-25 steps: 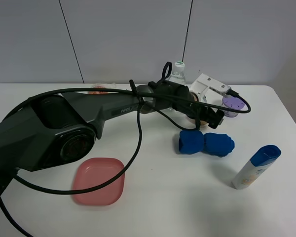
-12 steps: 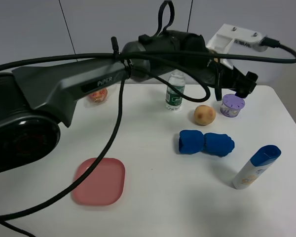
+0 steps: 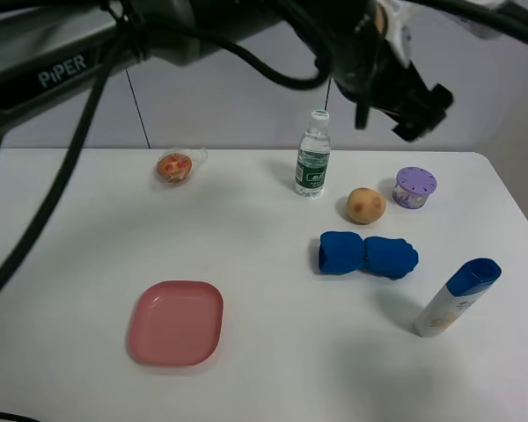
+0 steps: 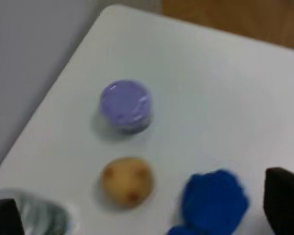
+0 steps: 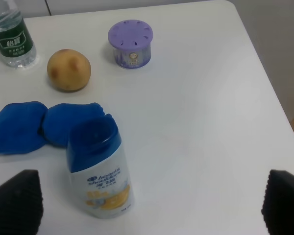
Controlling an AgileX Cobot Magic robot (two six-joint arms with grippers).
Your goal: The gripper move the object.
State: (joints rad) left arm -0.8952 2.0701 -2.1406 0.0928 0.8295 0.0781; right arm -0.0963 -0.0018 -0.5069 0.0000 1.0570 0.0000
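The object, a tan-orange ball with brown spots (image 3: 365, 205), lies on the white table between a water bottle (image 3: 312, 154) and a purple jar (image 3: 414, 187). My left gripper (image 3: 403, 97) hangs high above it, open and empty. In the left wrist view the ball (image 4: 127, 179) lies far below the left gripper (image 4: 144, 208), with both black fingertips (image 4: 284, 205) wide apart at the frame edges. My right gripper (image 5: 149, 200) is open and empty; its view shows the ball (image 5: 68, 70) well beyond it. The right gripper is out of the exterior view.
A blue cloth bundle (image 3: 368, 255) lies just in front of the ball. A white lotion bottle with a blue cap (image 3: 458, 297) stands at the right front. A pink plate (image 3: 176, 322) sits front left. A wrapped red-spotted pastry (image 3: 176, 166) is at the back left.
The left arm has risen from down at the ball to high above the table. The ball, covered by the gripper a second ago, now lies bare on the table.
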